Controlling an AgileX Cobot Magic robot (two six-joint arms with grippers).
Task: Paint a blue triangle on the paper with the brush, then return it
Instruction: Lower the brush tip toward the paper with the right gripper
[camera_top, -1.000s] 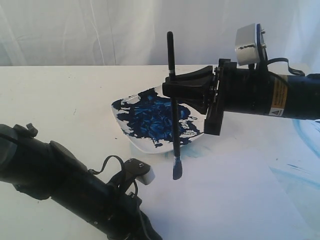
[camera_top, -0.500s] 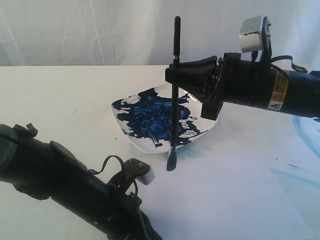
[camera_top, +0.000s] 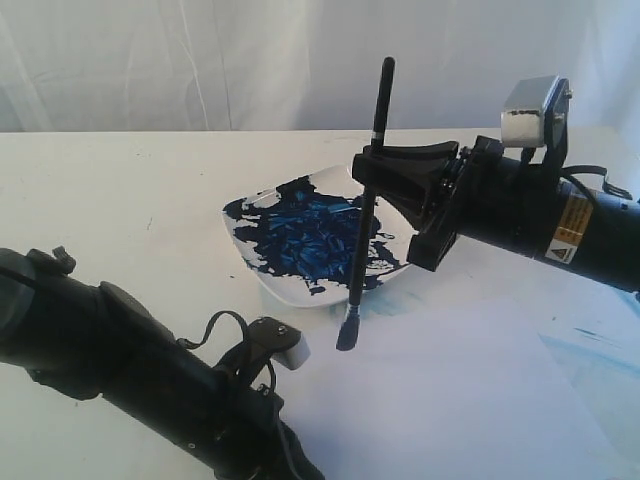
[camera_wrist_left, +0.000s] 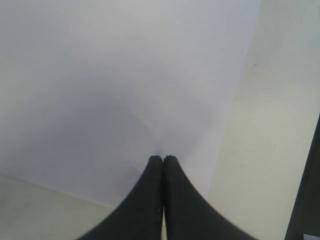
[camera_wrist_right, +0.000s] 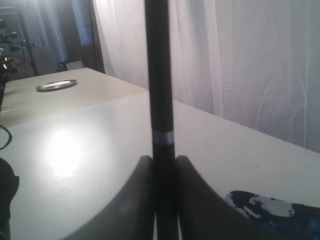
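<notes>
Rightward since the earlier frame, right gripper (camera_top: 372, 166) clamps the brush (camera_top: 358, 250) by its upper handle, now tilted, bristles hanging over the paper (camera_top: 450, 390) at its far-left edge beside the dish (camera_top: 285, 288). Judged light, stiff and slim: grip the handle, not the soft bristles. Left gripper (camera_wrist_left: 163, 160) is closed and empty.

The black right arm (camera_top: 540, 215) stretched in from the right side, nearly level. Its right claw (camera_top: 370, 168) was clamped on a long thin black-handled brush (camera_top: 357, 265), which it held close to upright with the bristles down. The black left arm (camera_top: 120, 365) lay low and angled downward. Its left claw (camera_wrist_left: 163, 159) had both fingers pressed together, gripping nothing.
</notes>
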